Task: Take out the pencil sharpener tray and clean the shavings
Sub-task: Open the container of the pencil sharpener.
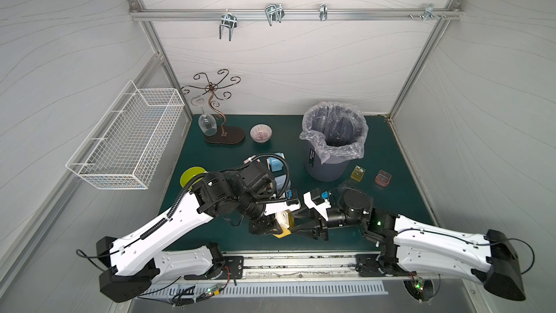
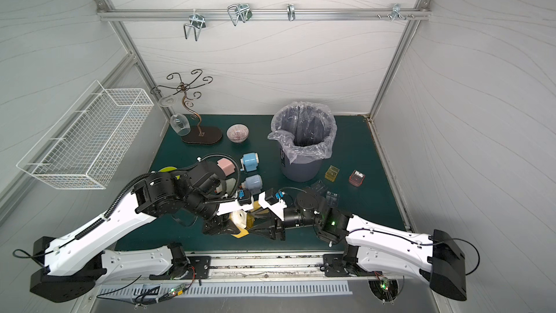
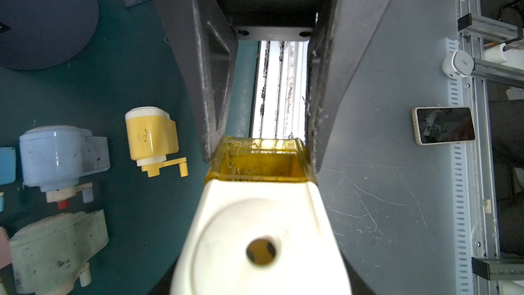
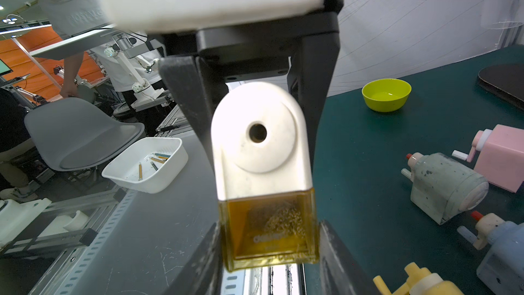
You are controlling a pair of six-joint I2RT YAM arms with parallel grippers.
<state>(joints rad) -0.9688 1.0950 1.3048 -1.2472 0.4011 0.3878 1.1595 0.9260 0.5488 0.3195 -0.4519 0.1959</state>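
Two robot arms are facing each other over the middle of the dark green table's (image 1: pixel 391 206) front edge. The left end effector (image 4: pixel 262 151) is clamping the white plastic pencil sharpener (image 3: pixel 261 222) by its sides, while the right end effector (image 3: pixel 262 156) is pinching the transparent amber tray (image 4: pixel 269 239) jutting past the sharpener's white face. A clump of tan wood shavings (image 4: pixel 280 221) is lying inside the tray, showing through its front wall. A grey bin lined with clear plastic (image 1: pixel 326 170) is standing toward the back edge.

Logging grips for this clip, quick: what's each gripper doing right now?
The left gripper is shut on the sharpener body.
The right gripper is shut on the yellow tray.
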